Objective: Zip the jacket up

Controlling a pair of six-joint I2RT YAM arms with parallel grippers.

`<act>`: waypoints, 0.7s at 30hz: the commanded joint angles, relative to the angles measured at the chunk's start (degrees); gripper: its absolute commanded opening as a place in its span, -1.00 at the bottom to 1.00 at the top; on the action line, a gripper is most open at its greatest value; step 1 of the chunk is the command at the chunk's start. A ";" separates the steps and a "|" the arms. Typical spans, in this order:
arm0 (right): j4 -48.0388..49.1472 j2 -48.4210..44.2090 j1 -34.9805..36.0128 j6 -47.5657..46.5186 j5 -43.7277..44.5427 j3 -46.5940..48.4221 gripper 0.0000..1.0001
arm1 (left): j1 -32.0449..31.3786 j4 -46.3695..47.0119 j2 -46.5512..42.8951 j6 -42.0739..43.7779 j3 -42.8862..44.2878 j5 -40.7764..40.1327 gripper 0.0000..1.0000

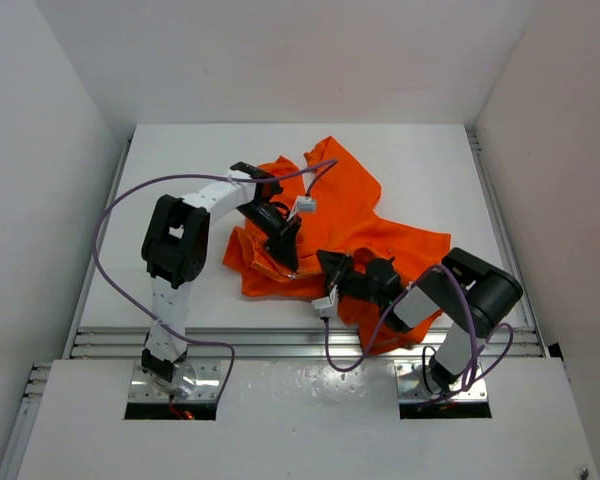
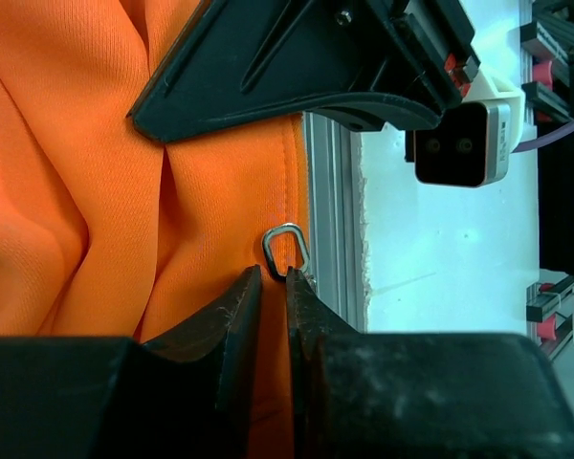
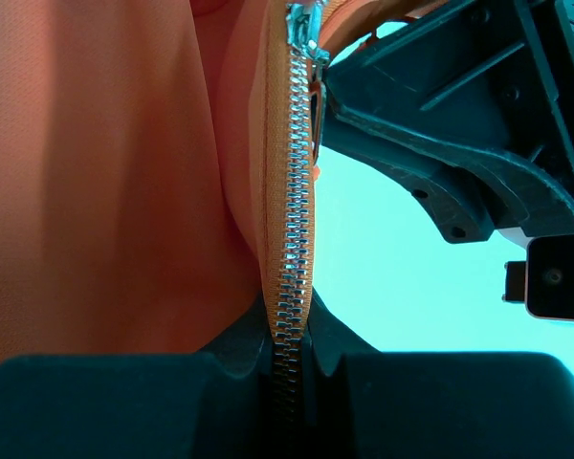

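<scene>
a: where does the jacket (image 1: 355, 235) sit for you?

b: it is spread, crumpled, on the white table (image 1: 180, 150), between and under your two grippers. the left gripper (image 1: 283, 238) reaches over its left part; the right gripper (image 1: 332, 272) lies on its near part, just to the right of the left one and close to it.

a: what do you see at your left gripper (image 2: 274, 292)?

b: its fingers (image 2: 231, 316) are nearly together, with orange fabric and the seam edge behind the small gap between them. a small metal pull ring (image 2: 287, 251) stands just beyond the tips, touching or almost touching them; whether it is actually clamped cannot be told. the black body of the other gripper fills the far side above it, and a grey rail (image 2: 332, 220) runs just to the right of the seam.

a: and your right gripper (image 3: 289, 330)?

b: its fingers (image 3: 234, 344) are drawn narrow, clamped on the zipper tape (image 3: 292, 210). the closed metal teeth run straight away from the fingertips to the slider (image 3: 304, 29) at the far end, beside the left gripper's black housing (image 3: 459, 143). orange cloth lies to the left of the teeth.
</scene>
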 commanded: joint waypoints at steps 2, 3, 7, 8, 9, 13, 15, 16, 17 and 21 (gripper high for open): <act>9.30 -1.65 0.82 0.23 -1.11 -0.42 -1.00 | -0.39 -0.38 -0.82 1.41 2.49 3.92 -0.56; 9.39 -1.73 0.82 0.31 -1.28 -0.42 -1.00 | -0.39 -0.38 -0.82 1.41 2.49 4.61 -0.52; 9.39 -1.47 0.99 0.31 -1.28 -0.43 -1.00 | -0.39 -0.38 -0.82 0.28 3.28 5.15 -0.15; 9.39 -1.38 0.99 0.40 -1.02 -0.25 -1.00 | -0.39 -0.38 -0.82 0.27 3.28 5.15 -0.09; 9.30 -1.29 0.91 0.49 -0.93 -0.25 -1.00 | -1.00 -0.38 -0.82 0.27 3.28 4.45 -0.05; 9.30 -1.47 1.08 0.58 -1.11 0.02 -1.00 | -1.62 -0.38 -1.43 0.97 2.67 3.74 0.07; 9.30 -1.55 1.17 0.58 -0.93 0.10 -1.00 | -1.62 -0.38 -1.43 0.97 2.67 3.21 0.10; 9.30 -1.64 1.17 0.58 -0.93 0.37 -1.00 | -1.62 -0.38 -0.83 1.50 2.67 3.21 0.10; 9.30 -1.47 1.34 0.49 -1.02 0.37 -1.00 | -1.62 -0.38 -0.82 1.50 2.67 2.60 0.10; 9.30 -1.38 1.43 0.58 -1.11 0.81 -1.00 | -1.62 -0.38 0.32 1.50 2.67 2.60 0.12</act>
